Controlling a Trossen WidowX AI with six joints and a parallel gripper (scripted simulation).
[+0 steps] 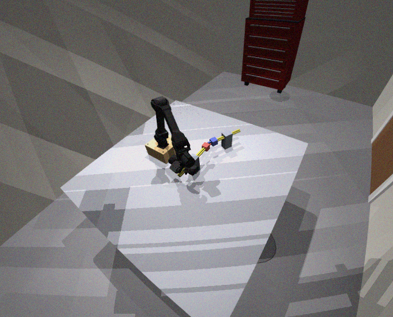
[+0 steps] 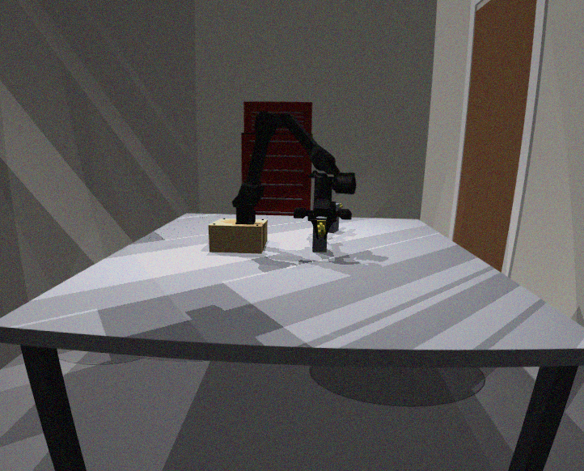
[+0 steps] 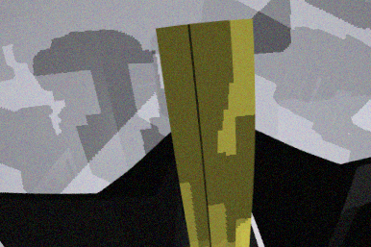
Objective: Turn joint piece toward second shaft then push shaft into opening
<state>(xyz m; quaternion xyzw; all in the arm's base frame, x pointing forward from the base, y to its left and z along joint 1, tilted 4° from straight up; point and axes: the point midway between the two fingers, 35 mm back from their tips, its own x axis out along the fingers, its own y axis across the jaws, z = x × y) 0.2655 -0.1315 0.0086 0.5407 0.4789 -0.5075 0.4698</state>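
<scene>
My gripper (image 1: 184,171) (image 2: 320,222) (image 3: 206,134) is shut on the outer end of the near yellow shaft (image 1: 201,151) (image 2: 321,231) (image 3: 211,93). This shaft runs through the near dark block (image 1: 197,164) (image 2: 319,245), partly hidden by the gripper in the top view. Its far end meets the red joint piece (image 1: 206,146). The blue piece (image 1: 213,140) sits just beyond the red one, on the end of the far yellow shaft (image 1: 236,131), which passes through the far dark block (image 1: 226,141) (image 2: 335,223). How deep the near shaft sits in the red piece cannot be told.
The arm stands on a wooden base block (image 1: 159,150) (image 2: 237,237) left of the shafts. Everything stands on the pale table (image 1: 190,221) (image 2: 180,319), striped with shadows. A red tool cabinet (image 1: 270,50) (image 2: 277,167) stands beyond the table.
</scene>
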